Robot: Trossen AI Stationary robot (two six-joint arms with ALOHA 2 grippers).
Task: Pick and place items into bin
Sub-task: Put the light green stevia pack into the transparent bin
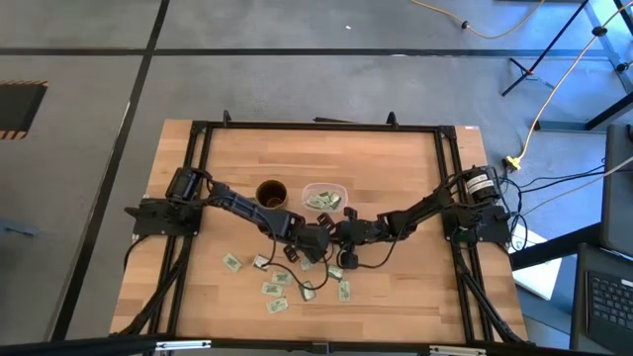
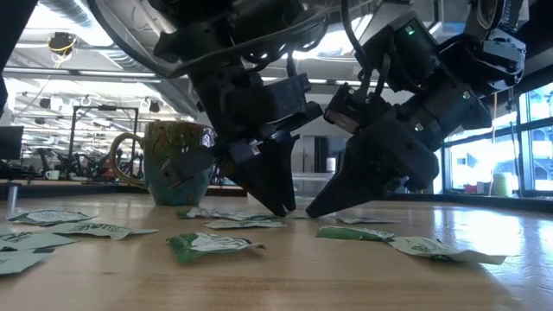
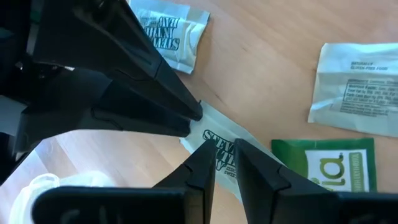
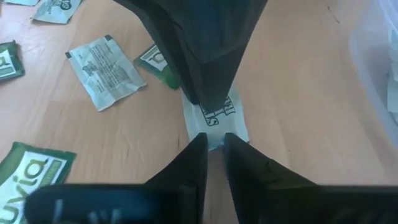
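A white packet with dark lettering [image 3: 219,149] lies flat on the wooden table just in front of the clear bin [image 1: 324,198]; it also shows in the right wrist view [image 4: 214,118]. My left gripper [image 1: 316,240] and my right gripper [image 1: 342,235] meet over it, tips down and facing each other, each with only a narrow slit between its fingers. In the low view the left gripper's tips [image 2: 281,209] and the right gripper's tips [image 2: 313,210] reach the table side by side. The bin holds a few packets. Several more packets [image 1: 272,287] lie scattered nearer the front edge. My left gripper comes slanting down from the table's left. Its two fingertips [image 3: 208,152] stand on the white packet's middle [image 3: 224,155], whose lettering shows in the slit between them. The packet lies flat on the table. My right gripper comes slanting down from the table's right. Its fingertips [image 4: 200,142] close on the packet's end edge [image 4: 216,142], opposite the left gripper's tips. The packet stays flat on the wood.
A teal-green mug [image 1: 271,192] stands left of the bin. A green packet [image 3: 323,168] and two white ones [image 3: 357,87] [image 3: 165,31] lie close around the grippers. The bin's wall [image 4: 379,56] is right beside the right gripper. A black frame [image 1: 316,127] rims the table.
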